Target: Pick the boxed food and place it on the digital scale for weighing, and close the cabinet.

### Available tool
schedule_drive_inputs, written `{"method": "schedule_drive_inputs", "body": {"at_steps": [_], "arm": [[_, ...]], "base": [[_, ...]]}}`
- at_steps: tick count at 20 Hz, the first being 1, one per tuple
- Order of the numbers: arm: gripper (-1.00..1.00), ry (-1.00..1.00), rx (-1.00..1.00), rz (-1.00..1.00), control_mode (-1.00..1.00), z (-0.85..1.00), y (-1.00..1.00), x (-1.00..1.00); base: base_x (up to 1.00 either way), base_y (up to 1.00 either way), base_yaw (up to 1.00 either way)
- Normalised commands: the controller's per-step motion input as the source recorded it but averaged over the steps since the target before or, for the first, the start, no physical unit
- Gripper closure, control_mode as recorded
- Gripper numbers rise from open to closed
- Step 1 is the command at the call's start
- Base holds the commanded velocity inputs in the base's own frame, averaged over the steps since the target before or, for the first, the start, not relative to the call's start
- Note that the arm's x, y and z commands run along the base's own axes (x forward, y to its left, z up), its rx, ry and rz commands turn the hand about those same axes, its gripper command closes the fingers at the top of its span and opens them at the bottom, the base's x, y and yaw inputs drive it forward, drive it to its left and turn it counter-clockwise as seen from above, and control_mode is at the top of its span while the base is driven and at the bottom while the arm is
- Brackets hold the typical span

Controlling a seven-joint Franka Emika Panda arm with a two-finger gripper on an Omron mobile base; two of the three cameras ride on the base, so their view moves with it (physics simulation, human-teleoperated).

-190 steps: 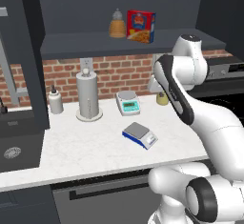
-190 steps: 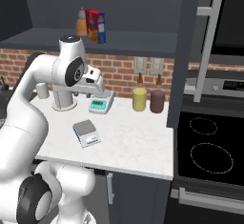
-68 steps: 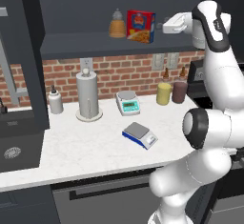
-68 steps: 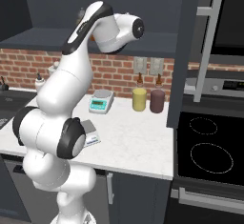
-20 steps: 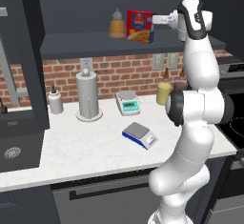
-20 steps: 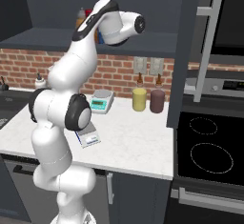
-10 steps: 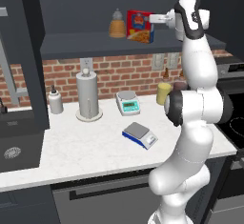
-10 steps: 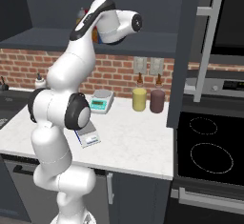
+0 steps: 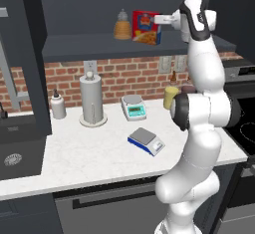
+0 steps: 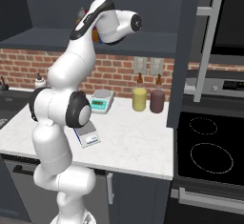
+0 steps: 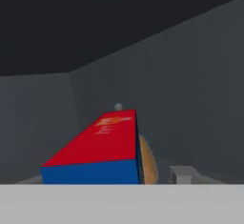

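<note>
While my gripper is raised to shelf height inside the open cabinet, the boxed food stands directly ahead of it, just beyond the fingertips, upright on the shelf beside one amber bell-shaped bottle. In the hand view the box sits close below and ahead, with the bottle behind its far side. I cannot tell whether my fingers are spread or closed; neither is clearly visible, and no grasp is evident. I judge the task to be at the approach stage: the box is not lifted, the weighing is not done, and the cabinet is not closed. Well below my gripper, on the counter, lie two scales: one digital scale with a blue base, and one white scale behind it.
</note>
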Motion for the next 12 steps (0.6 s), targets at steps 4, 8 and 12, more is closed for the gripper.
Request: {"method": "schedule_drive_inputs", "body": {"at_steps": [4, 8, 12], "arm": [[1.00, 0.00, 0.00, 0.00, -1.00, -0.04, 0.00, 0.14], [1.00, 0.00, 0.00, 0.00, -1.00, -0.04, 0.00, 0.03], [1.00, -0.01, 0.00, 0.00, -1.00, 0.00, 0.09, -0.07]], "base": [[0.00, 0.00, 0.00], [0.00, 0.00, 0.00], [0.00, 0.00, 0.00]]}}
